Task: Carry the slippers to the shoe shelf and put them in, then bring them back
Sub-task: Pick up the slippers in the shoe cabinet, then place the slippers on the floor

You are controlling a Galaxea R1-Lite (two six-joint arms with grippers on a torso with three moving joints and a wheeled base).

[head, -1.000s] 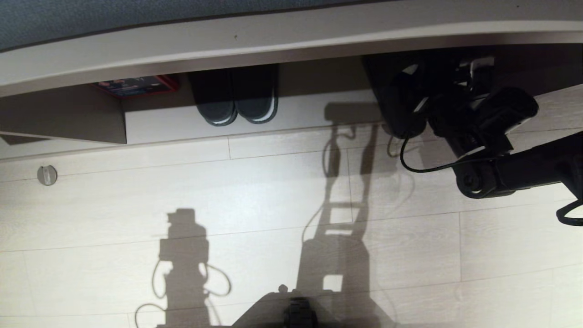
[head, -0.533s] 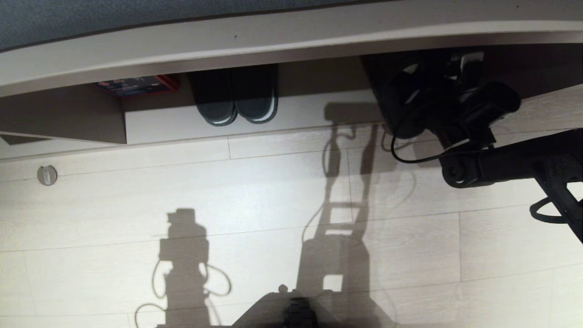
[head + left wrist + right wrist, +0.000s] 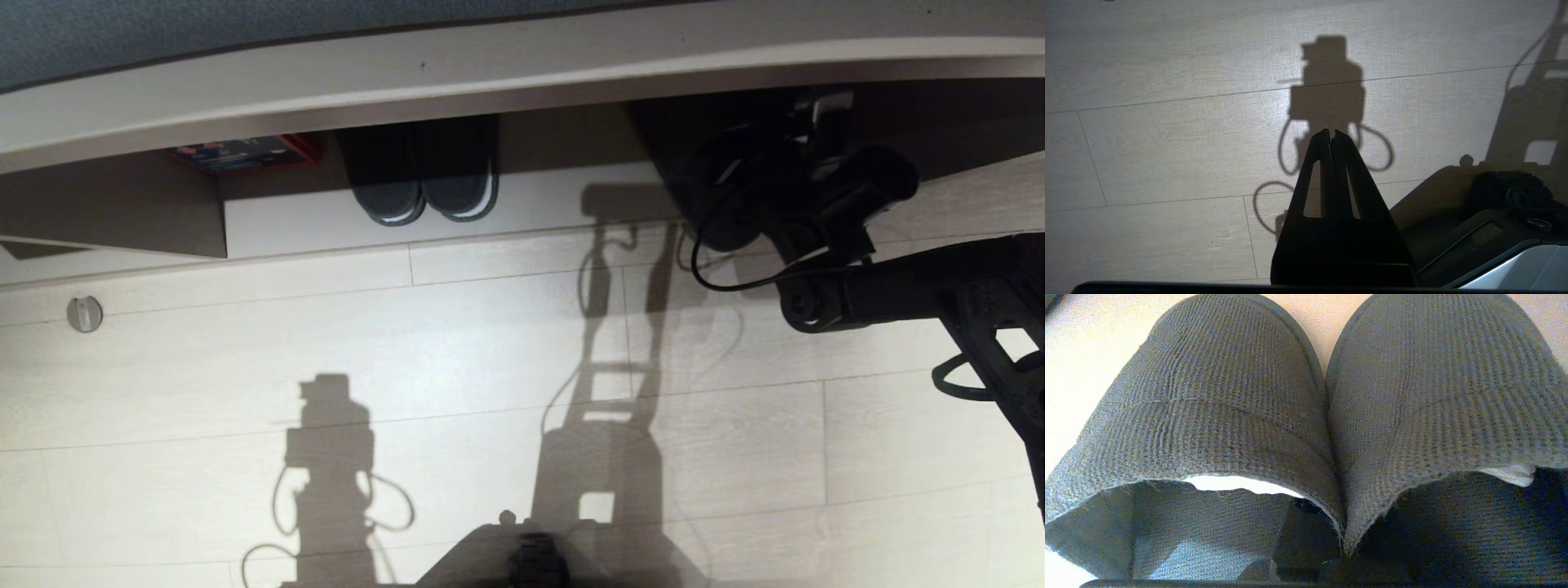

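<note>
Right wrist view: right pincer (image 3: 1345, 543) closed on slippers (image 3: 1241, 408), inner edges pinched together, toes pointing away. Head view: right pincer (image 3: 735, 196) inside shoe shelf (image 3: 571, 200), slippers (image 3: 710, 204) on pale base plank. Darker white-edged pair (image 3: 424, 180) well apart. Left pincer (image 3: 1331, 136) closed, empty, above floor (image 3: 1167, 122).

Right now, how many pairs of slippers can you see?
2. The slippers are pinched together in the right hand at the shoe shelf; a white-edged pair sits further left. Others may be hidden.
</note>
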